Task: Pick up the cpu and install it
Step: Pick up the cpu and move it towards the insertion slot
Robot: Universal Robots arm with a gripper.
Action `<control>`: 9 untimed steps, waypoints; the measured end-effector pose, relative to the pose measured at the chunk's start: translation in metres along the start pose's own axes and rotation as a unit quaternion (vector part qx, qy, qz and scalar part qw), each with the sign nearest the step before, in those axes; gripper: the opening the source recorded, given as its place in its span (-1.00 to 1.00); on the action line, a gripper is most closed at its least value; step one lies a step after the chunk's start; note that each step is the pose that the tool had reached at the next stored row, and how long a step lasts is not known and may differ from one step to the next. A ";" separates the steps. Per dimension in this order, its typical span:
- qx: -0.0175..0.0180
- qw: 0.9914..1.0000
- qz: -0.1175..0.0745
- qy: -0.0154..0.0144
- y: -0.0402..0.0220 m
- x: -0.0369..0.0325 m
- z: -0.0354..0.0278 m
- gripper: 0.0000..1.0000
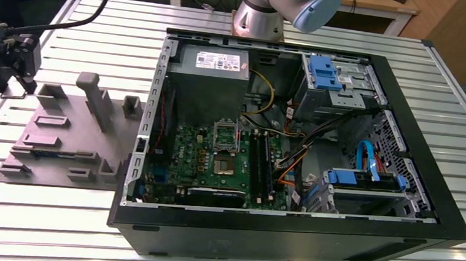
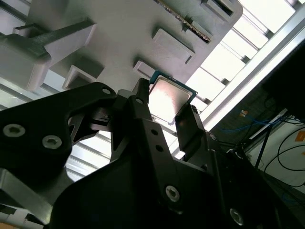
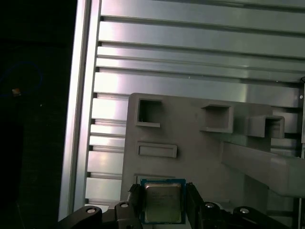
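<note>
Now we judge pick-up in hand: claw point(image 2: 167, 100) clamped on the cpu point(image 3: 163, 202) near the bench point(image 3: 190, 52) edge; seating it needs a level, square approach.

Slatted aluminium counter point(image 1: 46, 228) across most of the exterior view, pale and glaring along its ridges. At the upper edge of the frame, a wood-topped table point(image 1: 373, 5) on a white frame; at the upper right, a brown wooden panel point(image 1: 458, 29). In the second wrist view, dim floor point(image 2: 290, 105) past the counter's rim, strewn with blue and black cables point(image 2: 259, 128).
</note>
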State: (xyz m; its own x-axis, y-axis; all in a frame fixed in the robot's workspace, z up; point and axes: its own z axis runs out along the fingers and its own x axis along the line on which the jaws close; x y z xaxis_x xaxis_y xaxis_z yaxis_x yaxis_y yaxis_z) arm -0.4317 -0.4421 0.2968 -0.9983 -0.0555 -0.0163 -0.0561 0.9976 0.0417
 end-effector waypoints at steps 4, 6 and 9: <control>0.000 1.000 0.000 0.000 0.0001 0.0000 -0.0025 -0.06; 0.000 1.000 0.000 0.000 0.0002 -0.0001 -0.0042 -0.06; 0.000 1.000 0.000 0.000 0.0003 -0.0001 -0.0074 -0.06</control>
State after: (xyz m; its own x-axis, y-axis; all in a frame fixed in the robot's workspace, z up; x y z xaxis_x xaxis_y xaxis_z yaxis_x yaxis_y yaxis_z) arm -0.4317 -0.4421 0.3041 -0.9983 -0.0555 -0.0164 -0.0561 0.9975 0.0418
